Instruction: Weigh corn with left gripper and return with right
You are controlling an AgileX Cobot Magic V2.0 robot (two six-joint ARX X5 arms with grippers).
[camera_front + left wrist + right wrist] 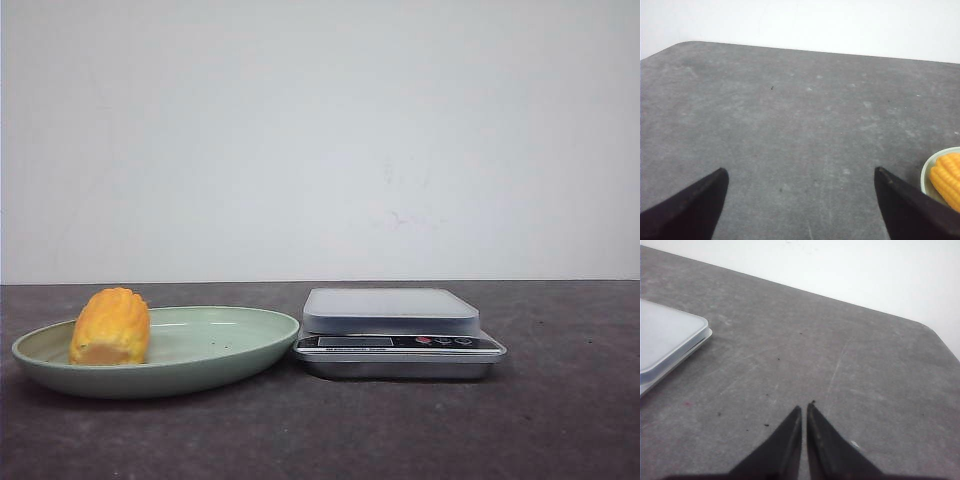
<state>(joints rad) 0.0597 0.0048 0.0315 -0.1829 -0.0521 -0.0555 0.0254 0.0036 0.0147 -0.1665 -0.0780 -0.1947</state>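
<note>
the corn (111,326) lay on the plate (230,345) beside the scale (392,310). my left gripper (800,200) gaped, probably ready for it; my right gripper (804,412) was pinched closed, empty.

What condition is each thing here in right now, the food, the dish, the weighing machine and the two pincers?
corn: lying on its side at the left of the plate, untouched.
plate: flat on the table, holding only the corn.
scale: beside the plate, platform bare; display unreadable.
left pincer: open wide, holding nothing.
right pincer: shut, holding nothing.
</note>
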